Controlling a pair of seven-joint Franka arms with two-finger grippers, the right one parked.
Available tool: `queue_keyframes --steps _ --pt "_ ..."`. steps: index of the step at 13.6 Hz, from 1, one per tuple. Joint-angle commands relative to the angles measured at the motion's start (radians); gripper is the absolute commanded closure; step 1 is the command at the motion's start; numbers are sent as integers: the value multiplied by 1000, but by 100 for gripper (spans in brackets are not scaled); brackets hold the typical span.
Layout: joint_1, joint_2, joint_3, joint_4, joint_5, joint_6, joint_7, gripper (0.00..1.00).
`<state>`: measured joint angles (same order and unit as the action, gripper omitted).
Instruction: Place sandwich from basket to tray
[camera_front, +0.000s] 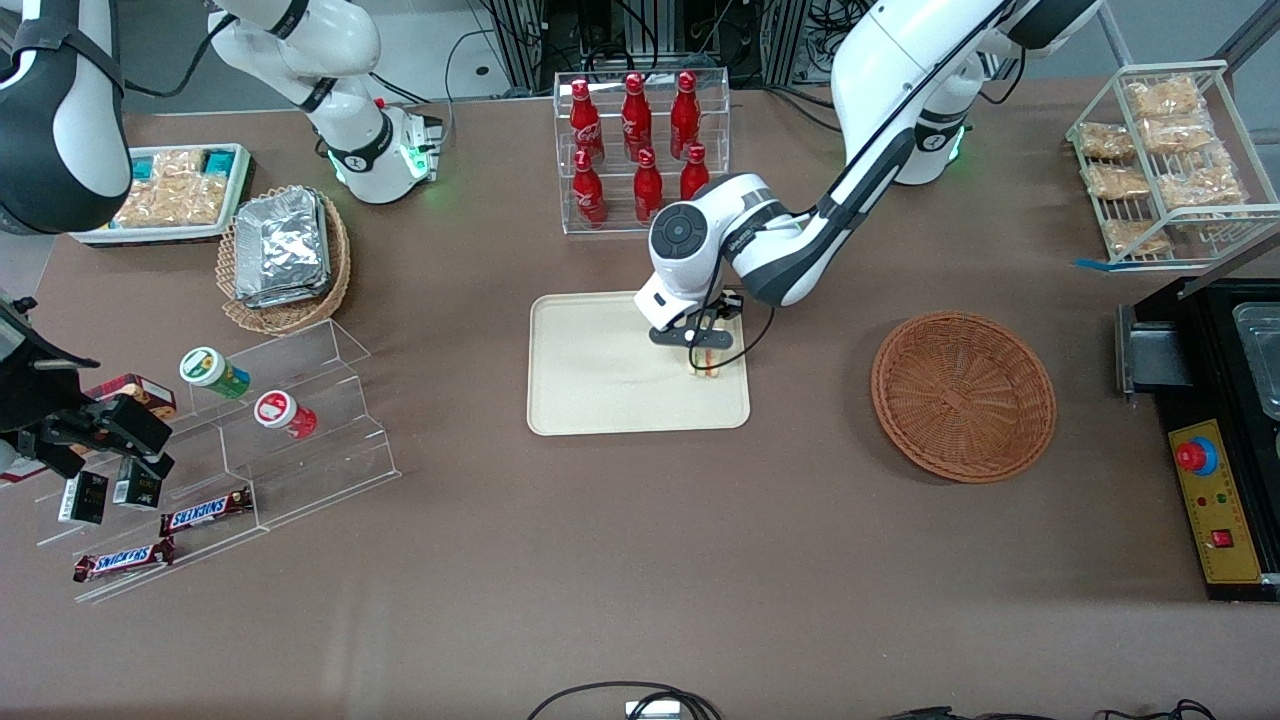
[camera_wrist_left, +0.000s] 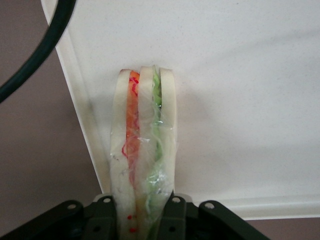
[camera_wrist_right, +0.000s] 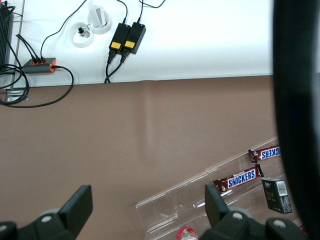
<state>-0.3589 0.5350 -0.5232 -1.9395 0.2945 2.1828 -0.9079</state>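
Left wrist view shows the hand (camera_wrist_left: 142, 220) clamping the sandwich (camera_wrist_left: 142, 150) upright over the tray (camera_wrist_left: 240, 100) near its rim.

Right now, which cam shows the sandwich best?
Left wrist view: the sandwich fills it, bread and filling layers clear, clamped in the claw over the tray. Front view shows only a sliver under the claw. Right wrist view shows none.

Brown tabletop (camera_front: 620, 560), cable-strewn white floor (camera_wrist_right: 200, 40)
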Motion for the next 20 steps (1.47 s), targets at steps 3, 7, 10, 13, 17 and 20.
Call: queue_keyframes --steps 3,7,10,13,17,20 --pt "-5 5 6 22 18 -20 -28 1" --pt "6 -18 22 75 14 -86 -31 1" --pt "5 -24 78 207 15 -222 -103 1" --pt "5 -79 178 266 17 -296 -109 0" --pt "6 -142 317 263 11 -302 -89 0" --pt "6 -187 429 261 -32 -310 76 0"
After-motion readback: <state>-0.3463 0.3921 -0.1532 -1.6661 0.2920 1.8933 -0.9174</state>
